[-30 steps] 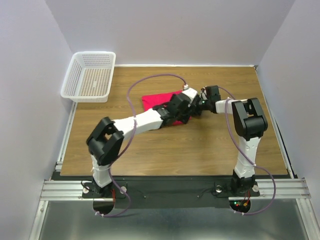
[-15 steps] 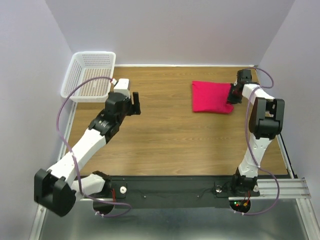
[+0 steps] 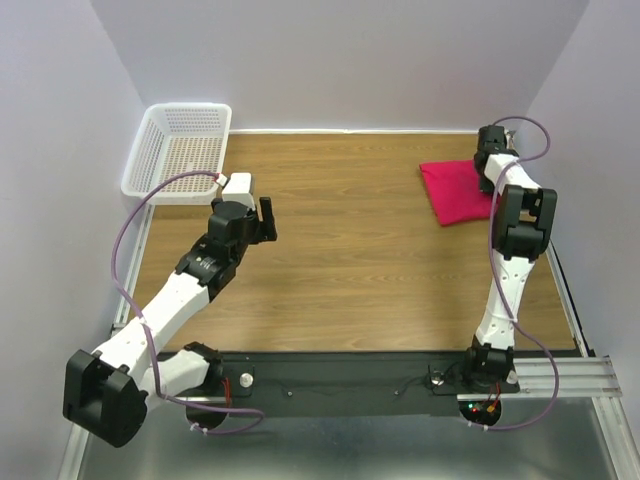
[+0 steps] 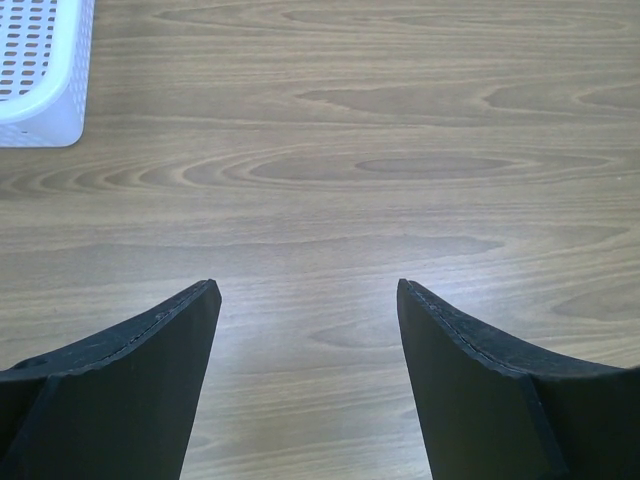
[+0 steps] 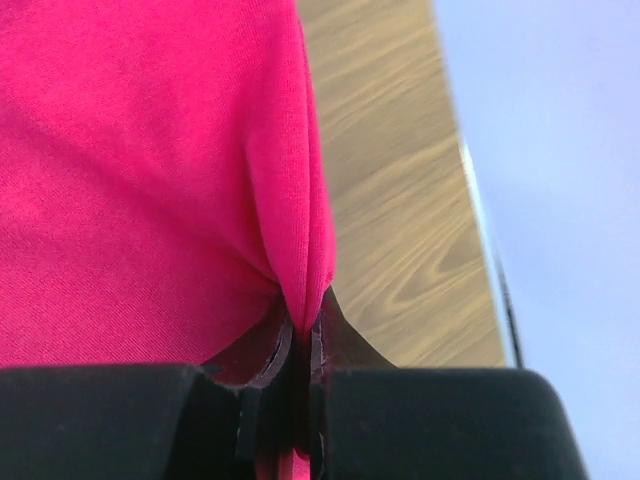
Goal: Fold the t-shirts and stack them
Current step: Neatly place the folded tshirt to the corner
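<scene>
Now we note the right gripper (image 5: 301, 335) pinching the t-shirt (image 5: 140, 170), cloth spread ahead of it. Our left gripper (image 4: 305, 290) gapes, well apart.

Right edge of the t-shirt (image 3: 455, 192) behind the right arm (image 3: 520, 215); basket (image 4: 35, 115) mostly out of frame in the left wrist view

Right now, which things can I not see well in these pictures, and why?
1. Top view: fingertips of the right gripper, hidden by its own wrist.
2. Right wrist view: outline of the t-shirt, cut off by the frame edges; no label shows.
3. Left wrist view: the basket, cut off at the top-left corner.
</scene>
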Tool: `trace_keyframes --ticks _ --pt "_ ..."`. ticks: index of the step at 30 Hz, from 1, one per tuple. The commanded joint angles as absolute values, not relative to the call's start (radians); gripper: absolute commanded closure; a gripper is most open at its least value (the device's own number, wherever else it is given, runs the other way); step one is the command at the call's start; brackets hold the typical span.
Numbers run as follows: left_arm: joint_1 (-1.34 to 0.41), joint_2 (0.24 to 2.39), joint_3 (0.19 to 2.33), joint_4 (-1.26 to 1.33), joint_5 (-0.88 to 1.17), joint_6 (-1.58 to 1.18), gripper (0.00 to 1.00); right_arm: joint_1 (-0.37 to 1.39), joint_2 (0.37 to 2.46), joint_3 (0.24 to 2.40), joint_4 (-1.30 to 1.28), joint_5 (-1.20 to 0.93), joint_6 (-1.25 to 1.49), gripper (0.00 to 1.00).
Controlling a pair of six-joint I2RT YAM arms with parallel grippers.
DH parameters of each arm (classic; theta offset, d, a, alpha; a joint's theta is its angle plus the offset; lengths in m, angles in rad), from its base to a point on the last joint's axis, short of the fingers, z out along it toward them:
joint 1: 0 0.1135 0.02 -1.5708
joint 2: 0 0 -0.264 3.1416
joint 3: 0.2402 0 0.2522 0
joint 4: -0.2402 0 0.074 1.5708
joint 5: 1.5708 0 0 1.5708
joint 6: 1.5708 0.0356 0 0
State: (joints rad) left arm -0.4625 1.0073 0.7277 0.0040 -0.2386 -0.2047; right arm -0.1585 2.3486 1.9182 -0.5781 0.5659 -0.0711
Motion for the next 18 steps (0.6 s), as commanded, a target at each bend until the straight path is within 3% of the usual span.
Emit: trace_keyframes --ticks 1,6,10,13,14,15,18 --pt "-0.456 1.028 0.721 0.055 -0.271 -0.209 0.17 -0.205 2.402 1.979 -0.591 0.652 -0.087 0.98" --pt "-0.456 1.071 0.729 0.063 -0.261 -0.207 0.17 -0.244 2.411 1.950 -0.591 0.666 -0.058 0.98" --pt "-0.456 1.078 0.732 0.066 -0.255 -0.206 0.17 -0.282 2.399 1.948 -0.591 0.658 -0.035 0.91" --pt "-0.454 1.080 0.732 0.066 -0.258 -0.206 0.13 -0.284 2.370 1.966 -0.591 0.638 -0.022 0.53" --pt "-0.456 1.080 0.732 0.066 -0.256 -0.206 0.13 -0.284 2.358 1.971 -0.591 0.638 -0.017 0.53" --pt "-0.456 1.077 0.732 0.064 -0.253 -0.206 0.11 -0.284 2.344 1.973 -0.591 0.623 -0.012 0.39" --pt "-0.454 1.062 0.742 0.057 -0.244 -0.216 0.08 -0.284 2.261 1.976 -0.606 0.597 0.027 0.25"
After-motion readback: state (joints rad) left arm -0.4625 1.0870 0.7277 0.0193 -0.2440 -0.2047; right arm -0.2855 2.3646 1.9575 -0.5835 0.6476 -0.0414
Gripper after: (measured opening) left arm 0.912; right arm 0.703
